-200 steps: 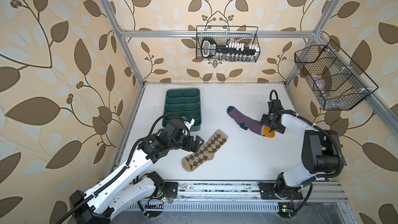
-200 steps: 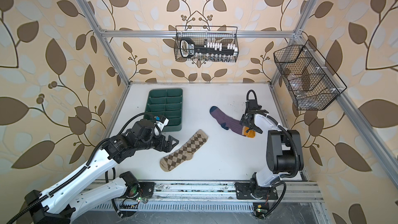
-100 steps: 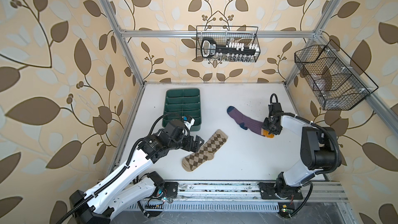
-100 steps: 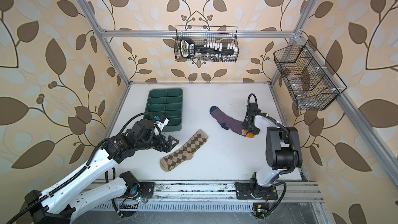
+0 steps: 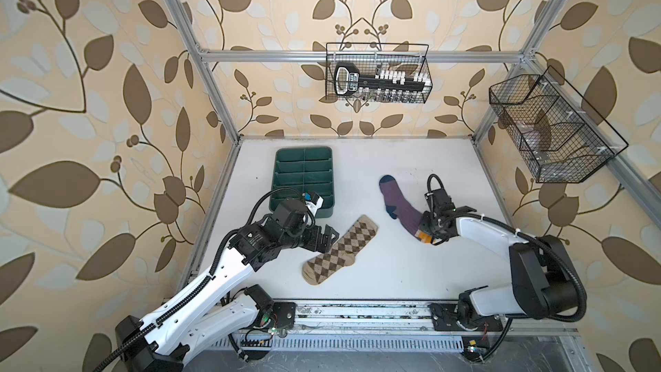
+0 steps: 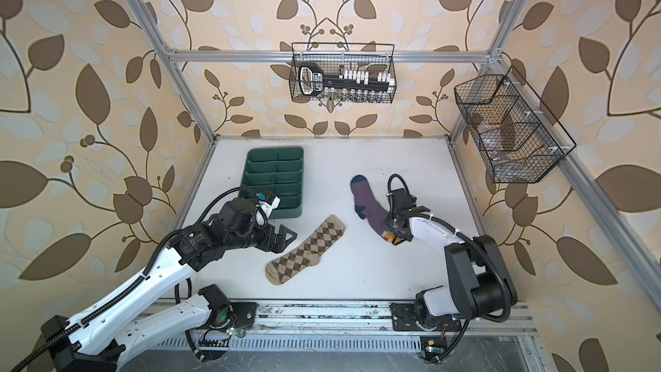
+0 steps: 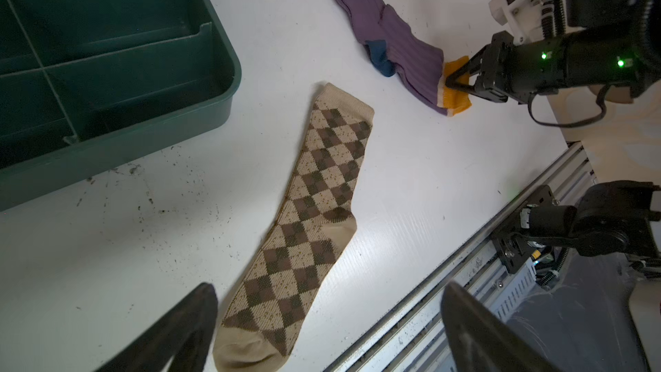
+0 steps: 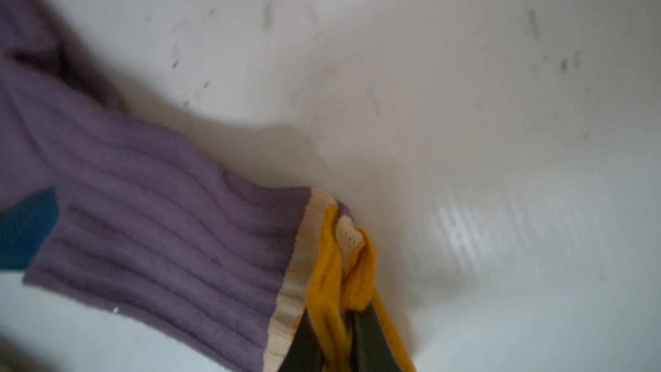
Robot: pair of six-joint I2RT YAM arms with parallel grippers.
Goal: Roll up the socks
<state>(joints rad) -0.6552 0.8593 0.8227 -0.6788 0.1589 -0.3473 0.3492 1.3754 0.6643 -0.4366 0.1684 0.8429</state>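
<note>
Right wrist view: at lower centre the orange cuff (image 8: 327, 273) of the purple sock (image 8: 161, 230) is now gripped by the right pincer (image 8: 341, 323), open a second ago, so rolling may be begun; the left pincer (image 5: 329, 241) is held open.

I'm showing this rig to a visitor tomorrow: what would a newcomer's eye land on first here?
Most striking is the purple sock right of centre, its orange cuff pinched by the right end effector. Next, the tan argyle sock lies flat and diagonal near the front, with the open left end effector beside it. A green divided tray sits at the back left.
</note>
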